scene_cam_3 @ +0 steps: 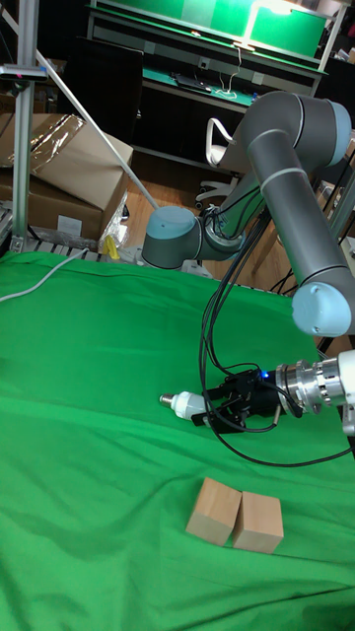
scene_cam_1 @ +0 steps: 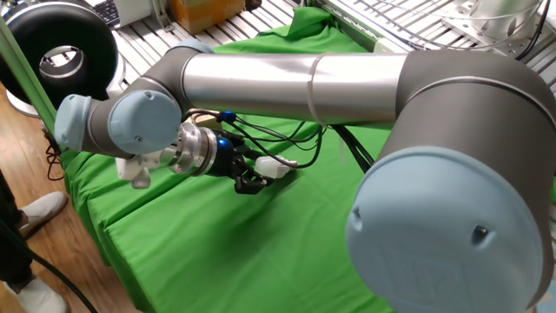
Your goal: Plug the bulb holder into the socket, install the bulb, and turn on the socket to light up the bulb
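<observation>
My gripper (scene_cam_3: 210, 406) reaches in from the right, low over the green cloth, and is shut on the bulb (scene_cam_3: 185, 402). The bulb lies level, its silver screw base pointing left, away from the fingers. In the fixed view the same bulb (scene_cam_1: 271, 167) shows as a white piece at the tip of the black gripper (scene_cam_1: 254, 178), partly covered by black cables. The bulb holder and the socket are out of view in both frames.
Two wooden blocks (scene_cam_3: 237, 518) sit side by side on the green cloth (scene_cam_3: 89, 375), nearer the front than the gripper. A white cable (scene_cam_3: 35, 283) runs off the cloth's left edge. The arm's thick links fill much of the fixed view.
</observation>
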You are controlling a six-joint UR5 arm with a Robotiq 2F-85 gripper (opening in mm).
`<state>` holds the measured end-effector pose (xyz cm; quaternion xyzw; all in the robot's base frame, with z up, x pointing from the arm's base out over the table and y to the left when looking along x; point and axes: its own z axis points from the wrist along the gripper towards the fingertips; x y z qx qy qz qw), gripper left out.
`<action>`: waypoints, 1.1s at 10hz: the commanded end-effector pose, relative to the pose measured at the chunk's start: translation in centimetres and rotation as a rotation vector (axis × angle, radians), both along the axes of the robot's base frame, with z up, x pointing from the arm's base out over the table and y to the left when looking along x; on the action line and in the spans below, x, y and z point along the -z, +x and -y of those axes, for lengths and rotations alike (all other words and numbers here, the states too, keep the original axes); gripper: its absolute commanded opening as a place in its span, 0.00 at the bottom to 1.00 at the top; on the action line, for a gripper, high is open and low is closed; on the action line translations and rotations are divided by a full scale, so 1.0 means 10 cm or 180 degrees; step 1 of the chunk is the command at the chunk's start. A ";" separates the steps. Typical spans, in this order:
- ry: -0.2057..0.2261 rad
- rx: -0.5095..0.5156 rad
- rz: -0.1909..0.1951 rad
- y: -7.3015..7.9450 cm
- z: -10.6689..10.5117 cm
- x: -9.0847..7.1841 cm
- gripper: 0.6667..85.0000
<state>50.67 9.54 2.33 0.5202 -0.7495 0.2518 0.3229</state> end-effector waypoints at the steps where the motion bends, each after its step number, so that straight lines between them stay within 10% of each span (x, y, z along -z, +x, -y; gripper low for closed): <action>1: -0.0045 0.0021 -0.0009 -0.01 -0.01 -0.01 0.73; 8: -0.0134 0.0017 0.0066 0.00 0.01 0.00 0.45; 11: -0.0140 -0.0001 0.0127 0.04 0.02 -0.04 0.04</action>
